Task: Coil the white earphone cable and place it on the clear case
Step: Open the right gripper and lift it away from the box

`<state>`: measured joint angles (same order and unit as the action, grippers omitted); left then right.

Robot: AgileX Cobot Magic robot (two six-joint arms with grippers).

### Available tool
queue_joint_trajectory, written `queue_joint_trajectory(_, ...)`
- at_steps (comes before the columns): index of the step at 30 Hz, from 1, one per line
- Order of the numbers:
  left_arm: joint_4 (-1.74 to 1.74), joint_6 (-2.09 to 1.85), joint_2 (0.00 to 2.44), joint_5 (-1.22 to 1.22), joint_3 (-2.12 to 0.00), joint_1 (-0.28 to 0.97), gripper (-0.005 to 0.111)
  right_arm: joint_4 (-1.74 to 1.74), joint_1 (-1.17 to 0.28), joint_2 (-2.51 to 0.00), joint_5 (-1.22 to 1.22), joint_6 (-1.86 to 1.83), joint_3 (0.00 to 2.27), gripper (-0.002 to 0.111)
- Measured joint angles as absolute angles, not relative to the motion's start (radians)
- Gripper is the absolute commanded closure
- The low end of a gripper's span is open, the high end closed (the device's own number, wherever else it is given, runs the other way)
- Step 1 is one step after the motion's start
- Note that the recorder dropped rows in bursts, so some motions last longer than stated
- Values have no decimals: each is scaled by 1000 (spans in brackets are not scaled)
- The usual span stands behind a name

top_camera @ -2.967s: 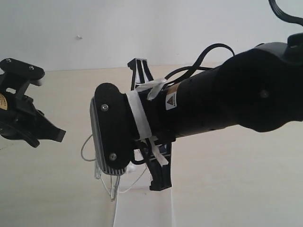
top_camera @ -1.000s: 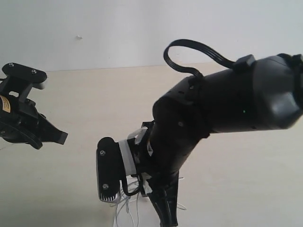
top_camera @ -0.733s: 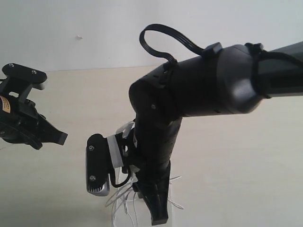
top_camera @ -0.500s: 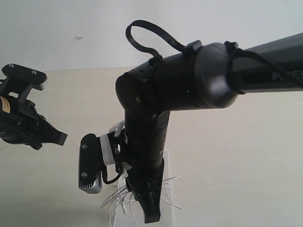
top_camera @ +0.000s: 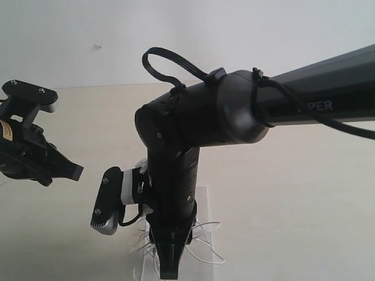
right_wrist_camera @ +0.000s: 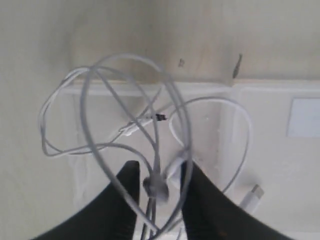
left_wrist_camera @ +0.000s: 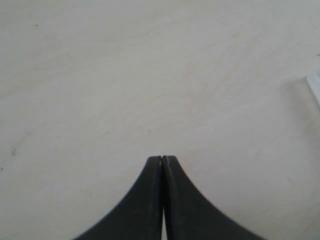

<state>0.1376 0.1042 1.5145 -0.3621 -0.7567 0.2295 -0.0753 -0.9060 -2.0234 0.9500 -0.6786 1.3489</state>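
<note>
The white earphone cable [right_wrist_camera: 125, 56] lies in loose, tangled loops on the clear case [right_wrist_camera: 265, 165], and its plug [right_wrist_camera: 252, 196] rests on the lid below the white sticker [right_wrist_camera: 303, 117]. My right gripper [right_wrist_camera: 159, 172] points down over the pile with its jaws apart. An earbud [right_wrist_camera: 156, 187] and a few strands sit in the gap, not pinched. In the exterior view the cable [top_camera: 205, 249] spills out around the right gripper [top_camera: 167, 266] on the case [top_camera: 202, 196]. My left gripper [top_camera: 73, 170] hovers at the far left, shut and empty [left_wrist_camera: 163, 158].
The pale wooden table [top_camera: 293, 193] spreads around the case, with a white wall behind. The right arm's thick black body [top_camera: 199, 117] and its wrist camera [top_camera: 108, 202] hide much of the case. A corner of the case [left_wrist_camera: 315, 82] shows in the left wrist view.
The right arm has come down and its gripper now points down over the case. The cable loops now lie spread on the case. The left gripper has stayed put.
</note>
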Motion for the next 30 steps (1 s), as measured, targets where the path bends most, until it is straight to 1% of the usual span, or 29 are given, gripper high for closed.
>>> queue_joint_trajectory(1,138,104,1515,-362,-757,229,107,-75,-906,-2023,950,-668,1349,54)
queue_joint_trajectory(2,138,104,1515,-362,-757,229,107,-73,-906,-2023,950,-638,1349,53)
queue_joint_trajectory(7,138,104,1515,-362,-757,229,107,-73,-906,-2023,972,-580,1349,53)
queue_joint_trajectory(14,138,104,1515,-362,-757,229,107,-30,-906,-1897,1010,-552,1351,55)
queue_joint_trajectory(16,138,104,1515,-362,-757,229,107,-16,-906,-1873,1031,-526,1351,70)
queue_joint_trajectory(17,138,104,1515,-362,-757,229,107,0,-906,-1865,1037,-513,1351,92)
queue_joint_trajectory(18,138,104,1515,-362,-757,229,107,38,-906,-1848,1052,-470,1351,108)
queue_joint_trajectory(22,138,104,1515,-325,-757,227,107,294,-906,-1751,1078,-268,1351,108)
queue_joint_trajectory(23,138,104,1515,-306,-755,218,107,371,-906,-1691,1088,-179,1351,108)
queue_joint_trajectory(26,133,118,1515,-198,-717,189,107,428,-906,-1541,1091,-17,1348,108)
queue_joint_trajectory(30,133,168,1492,-51,-642,132,107,437,-906,-1309,1007,122,1269,108)
